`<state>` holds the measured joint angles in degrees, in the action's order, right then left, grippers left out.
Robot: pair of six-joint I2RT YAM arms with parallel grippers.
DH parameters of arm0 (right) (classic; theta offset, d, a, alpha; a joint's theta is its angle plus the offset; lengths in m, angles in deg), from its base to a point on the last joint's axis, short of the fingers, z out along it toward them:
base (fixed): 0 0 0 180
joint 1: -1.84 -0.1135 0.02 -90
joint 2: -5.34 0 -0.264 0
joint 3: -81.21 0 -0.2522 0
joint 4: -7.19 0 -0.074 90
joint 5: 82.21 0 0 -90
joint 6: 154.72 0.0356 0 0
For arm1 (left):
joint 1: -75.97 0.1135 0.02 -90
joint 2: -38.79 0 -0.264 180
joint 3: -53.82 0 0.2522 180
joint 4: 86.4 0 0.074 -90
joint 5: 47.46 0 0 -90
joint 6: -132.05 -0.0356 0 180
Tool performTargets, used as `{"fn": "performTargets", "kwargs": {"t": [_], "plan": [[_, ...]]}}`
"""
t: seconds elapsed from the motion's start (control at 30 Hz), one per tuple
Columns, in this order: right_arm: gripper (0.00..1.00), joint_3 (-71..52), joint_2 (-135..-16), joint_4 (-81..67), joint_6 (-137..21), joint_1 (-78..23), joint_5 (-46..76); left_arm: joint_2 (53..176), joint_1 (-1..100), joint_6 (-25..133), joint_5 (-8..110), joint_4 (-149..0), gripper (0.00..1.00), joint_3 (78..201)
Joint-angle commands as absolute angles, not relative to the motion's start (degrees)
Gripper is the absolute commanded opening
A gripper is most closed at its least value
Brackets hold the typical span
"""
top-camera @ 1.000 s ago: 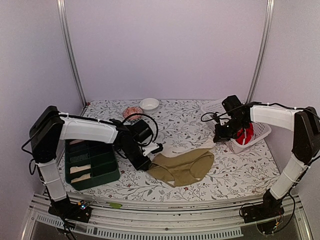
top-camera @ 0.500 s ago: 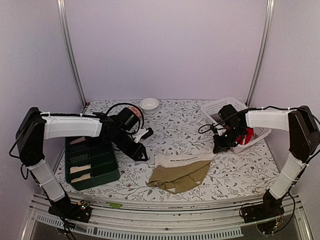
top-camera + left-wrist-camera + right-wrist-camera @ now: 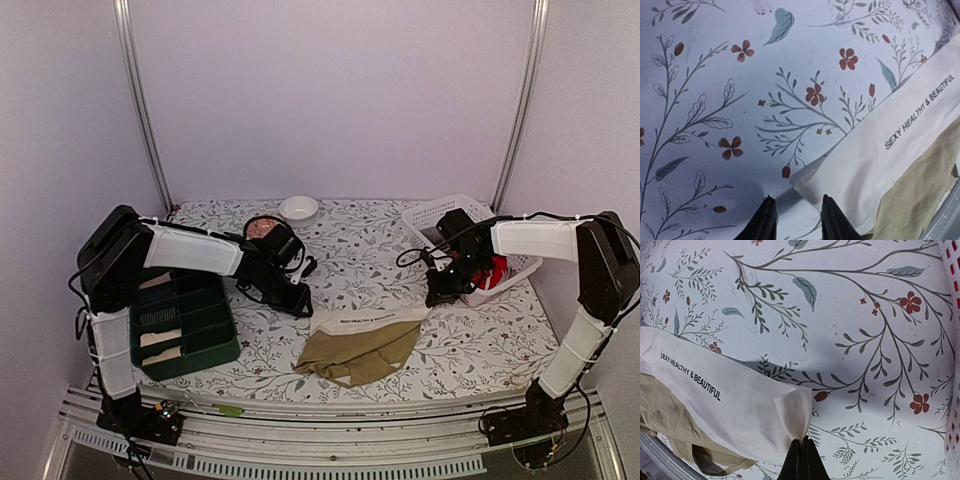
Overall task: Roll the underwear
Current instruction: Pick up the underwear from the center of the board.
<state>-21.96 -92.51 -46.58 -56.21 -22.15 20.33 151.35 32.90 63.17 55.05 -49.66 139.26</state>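
The khaki-tan underwear (image 3: 358, 348) lies mid-table, its white printed waistband (image 3: 366, 320) along the far edge. My left gripper (image 3: 299, 305) is open and empty just off the waistband's left corner. In the left wrist view that corner (image 3: 810, 184) lies just ahead of the gap between my fingers (image 3: 797, 222). My right gripper (image 3: 432, 297) is shut on the waistband's right corner, which is pinched and raised in the right wrist view (image 3: 801, 452). The waistband (image 3: 730, 390) and khaki cloth (image 3: 660, 405) lie to its left. A bright red garment (image 3: 490, 272) lies in the white basket.
A dark green compartment tray (image 3: 200, 345) holding rolled pieces stands at the near left. A white basket (image 3: 440, 215) stands at the right, its wall at the right wrist view's edge (image 3: 954, 340). A white bowl (image 3: 298, 208) and a pinkish dish (image 3: 262, 226) sit at the back.
The khaki garment went from spread wide to a narrower fold with the waistband showing. My left gripper has come off its left corner and the arm has shifted. The right gripper has moved slightly left and down.
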Motion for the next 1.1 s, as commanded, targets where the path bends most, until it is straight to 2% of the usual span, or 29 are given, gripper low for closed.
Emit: {"fn": "performTargets", "kwargs": {"t": [0.0, 0.13, 0.23, 0.33, 0.43, 0.6, 0.8, 1.07], "plan": [[0.00, -20.87, -92.22, -45.80, -56.22, -22.16, 20.79, 155.33, 30.88, 64.64, 53.84, -51.37, 0.33, 142.97], [0.00, -20.56, -92.20, -45.50, -56.10, -22.18, 21.02, 157.45, 29.75, 64.68, 53.04, -51.10, 0.36, 144.02], [0.00, -20.13, -92.35, -45.33, -56.11, -22.18, 21.12, 159.44, 28.63, 64.60, 50.64, -49.04, 0.30, 145.43], [0.00, -19.46, -92.60, -45.33, -56.10, -22.13, 21.10, 162.43, 26.76, 63.29, 45.84, -44.22, 0.21, 148.37], [0.00, -18.58, -92.75, -45.08, -56.15, -22.16, 21.35, 162.92, 25.21, 62.10, 41.79, -41.25, 0.00, 149.74], [0.00, -16.23, -91.85, -42.30, -55.53, -22.13, 23.21, 154.48, 27.42, 61.90, 36.29, -44.01, 0.00, 149.09], [0.00, -8.03, -88.02, -37.29, -55.41, -22.14, 21.74, 141.91, 32.88, 56.32, 32.42, -48.27, 0.00, 153.90], [0.00, -4.84, -79.26, -26.89, -55.99, -22.06, 19.19, 130.53, 34.29, 49.10, 33.09, -54.59, 0.00, 154.48]]}}
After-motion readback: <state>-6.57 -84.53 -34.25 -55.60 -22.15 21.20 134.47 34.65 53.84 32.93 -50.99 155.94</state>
